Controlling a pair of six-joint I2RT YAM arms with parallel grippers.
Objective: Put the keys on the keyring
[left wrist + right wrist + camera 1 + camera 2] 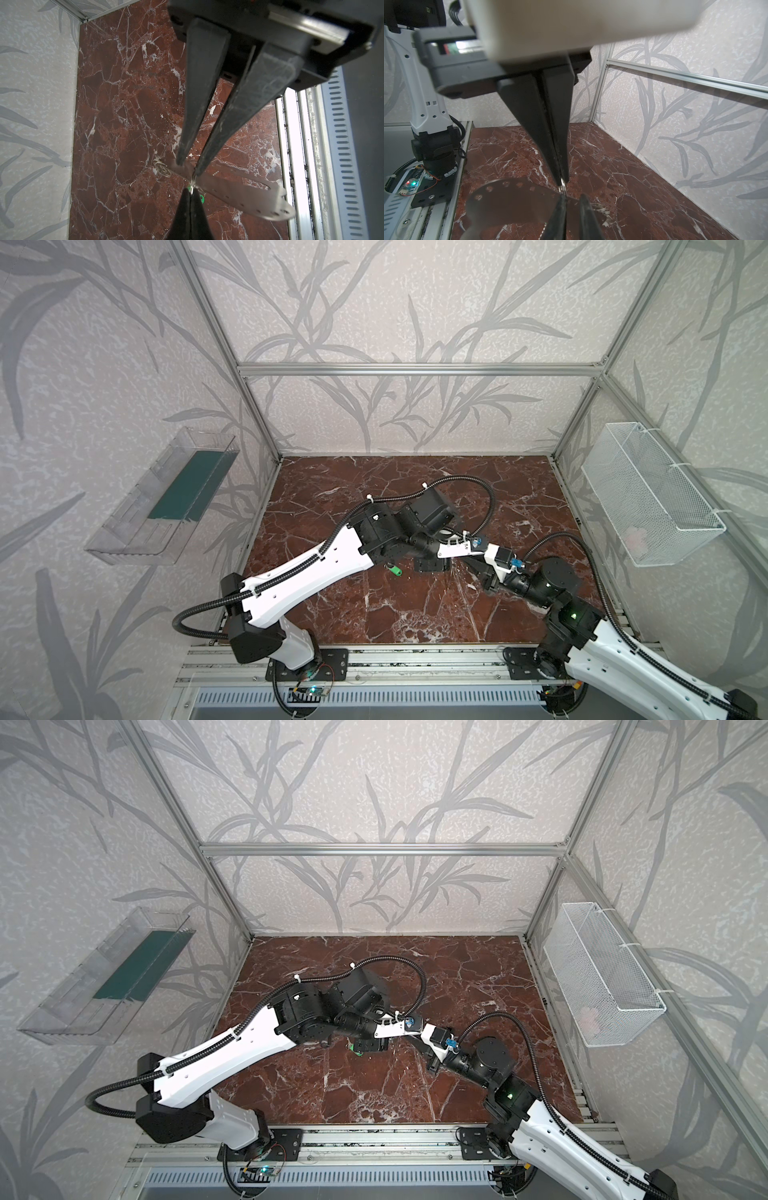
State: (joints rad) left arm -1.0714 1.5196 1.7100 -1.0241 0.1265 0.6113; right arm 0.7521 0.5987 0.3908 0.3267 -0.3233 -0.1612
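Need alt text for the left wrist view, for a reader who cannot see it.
The left gripper pinches a small wire loop at the edge of a flat grey metal plate above a red-brown marble table. The right gripper is open beside the loop, with bits of a green tag visible behind it.

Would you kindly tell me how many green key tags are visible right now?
1: a green key tag shows in both top views, just below the left arm. A second may be hidden behind the arms.
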